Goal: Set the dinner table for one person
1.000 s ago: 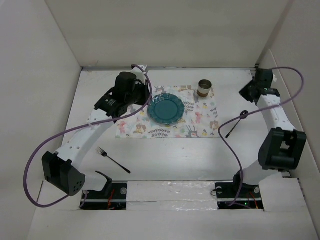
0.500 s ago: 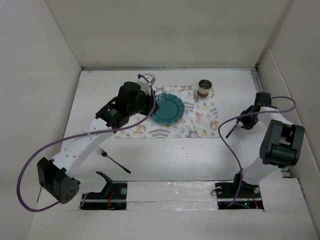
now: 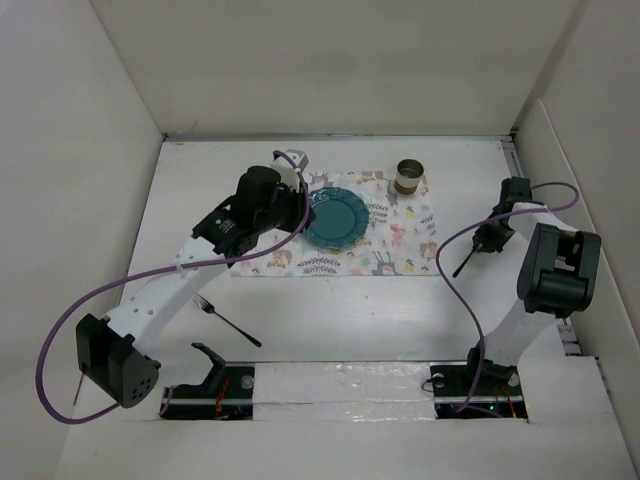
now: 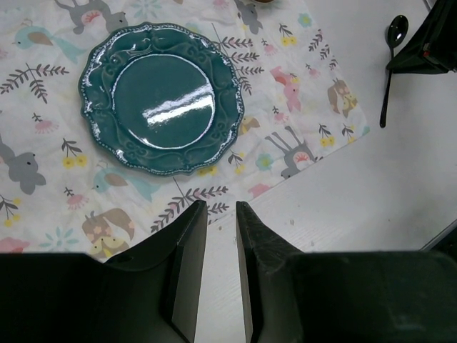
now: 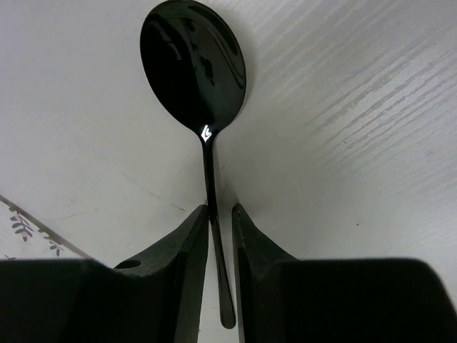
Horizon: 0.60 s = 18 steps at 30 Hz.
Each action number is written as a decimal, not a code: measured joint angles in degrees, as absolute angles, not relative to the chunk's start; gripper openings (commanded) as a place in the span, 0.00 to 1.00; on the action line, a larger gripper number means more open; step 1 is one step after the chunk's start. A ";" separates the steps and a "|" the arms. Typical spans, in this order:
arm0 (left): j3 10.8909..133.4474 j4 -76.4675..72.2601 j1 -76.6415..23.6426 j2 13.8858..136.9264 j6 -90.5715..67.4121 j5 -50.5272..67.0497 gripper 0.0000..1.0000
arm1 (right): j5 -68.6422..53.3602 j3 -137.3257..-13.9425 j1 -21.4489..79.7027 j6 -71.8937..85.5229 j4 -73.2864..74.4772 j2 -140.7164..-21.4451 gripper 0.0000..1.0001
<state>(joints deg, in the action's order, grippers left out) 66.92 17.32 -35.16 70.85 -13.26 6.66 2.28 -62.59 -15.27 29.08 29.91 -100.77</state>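
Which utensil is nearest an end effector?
The black spoon right of the placemat: the right end effector straddles its handle. The fork lies alone by the left arm.

Plain off-white back wall [image 3: 330, 60], matching side panels [image 3: 70, 150]; soft, even light

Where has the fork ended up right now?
In the overhead view the fork lies on the bare white table, on the left side. It is nearer the robot's bases than the placemat, off its left corner.
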 measured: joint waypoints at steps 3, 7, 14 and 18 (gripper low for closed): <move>66.26 16.75 -35.16 70.85 -13.43 6.42 0.21 | 3.70 -63.79 -14.00 28.23 30.87 -101.65 0.18; 65.91 16.23 -35.16 70.85 -13.61 6.17 0.21 | 5.28 -65.43 -12.45 27.57 32.32 -102.76 0.08; 65.84 15.64 -35.16 70.85 -13.61 5.76 0.21 | 7.90 -66.59 -11.44 27.18 34.57 -102.69 0.00; 65.87 15.70 -35.16 70.85 -13.61 5.21 0.21 | 9.26 -67.85 -9.85 26.41 36.45 -98.54 0.00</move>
<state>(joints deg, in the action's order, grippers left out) 65.87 15.70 -35.16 70.85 -13.61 5.21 9.26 -67.85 -9.85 26.41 36.45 -98.54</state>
